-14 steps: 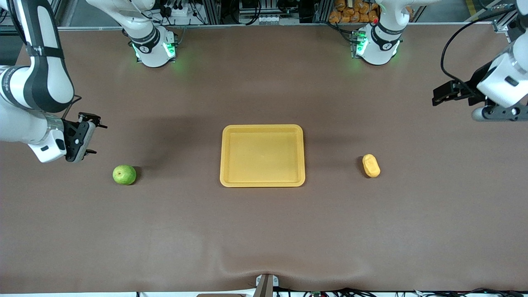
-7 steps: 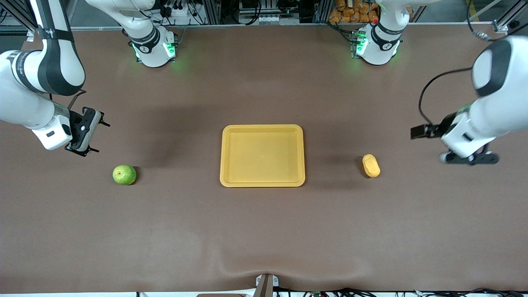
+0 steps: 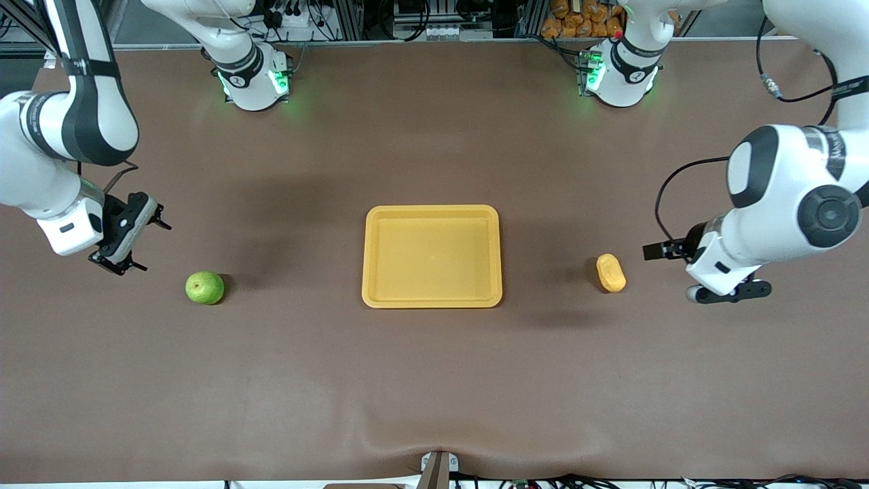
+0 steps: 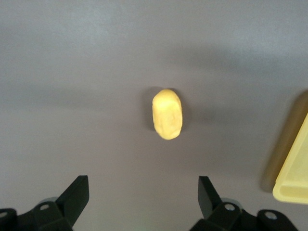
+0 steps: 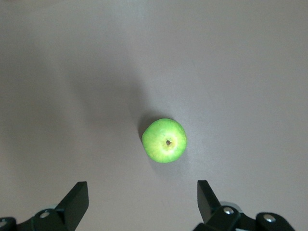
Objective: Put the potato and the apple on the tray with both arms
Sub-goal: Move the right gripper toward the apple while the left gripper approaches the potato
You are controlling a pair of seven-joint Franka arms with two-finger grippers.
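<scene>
Yellow-orange rectangular plastic tray (image 3: 432,256) lies bare mid-table, the round green apple (image 3: 204,287) and oblong yellow potato (image 3: 611,272) ungrasped on the brown tabletop (image 3: 434,380) toward either end, each beneath a spread right gripper (image 5: 142,201) or left gripper (image 4: 143,196); both placements remain.

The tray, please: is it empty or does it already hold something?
Empty. The tray shows only its bare floor; the apple and potato lie on the table.

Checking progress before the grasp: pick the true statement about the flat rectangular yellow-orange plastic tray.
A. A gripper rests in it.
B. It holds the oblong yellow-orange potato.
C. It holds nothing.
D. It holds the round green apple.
C: the tray is bare; apple and potato lie on the table either side.
</scene>
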